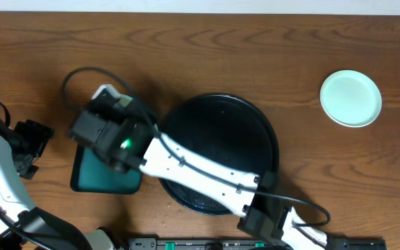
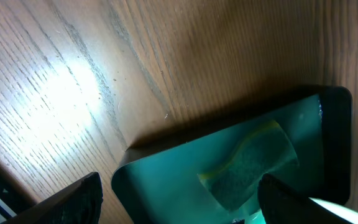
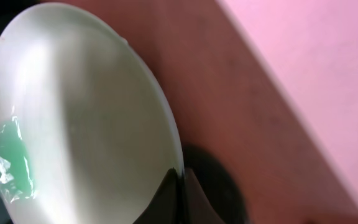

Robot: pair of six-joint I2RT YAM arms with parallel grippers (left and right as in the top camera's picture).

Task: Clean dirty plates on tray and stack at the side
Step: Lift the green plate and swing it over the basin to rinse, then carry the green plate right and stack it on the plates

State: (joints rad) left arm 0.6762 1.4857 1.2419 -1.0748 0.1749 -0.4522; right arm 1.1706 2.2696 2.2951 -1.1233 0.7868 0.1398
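Note:
The black tray [image 1: 217, 125] lies at the table's middle, and I see no plate on its bare part. My right arm reaches across it to the left. My right gripper [image 3: 180, 186] is shut on the rim of a pale plate [image 3: 86, 112] with a green smear [image 3: 8, 158] near one edge. In the overhead view that plate [image 1: 105, 92] shows only as a white edge by the right gripper [image 1: 113, 114]. A mint green plate [image 1: 351, 98] lies alone at the far right. A third plate is not in view. My left gripper [image 2: 179, 186] is open and empty.
A small rectangular dark-teal tray [image 1: 89, 177] sits left of the black tray, partly under my right wrist. In the left wrist view the teal tray [image 2: 160, 168] holds a green-and-yellow sponge [image 2: 250, 165]. A black cable [image 1: 82, 73] loops behind it.

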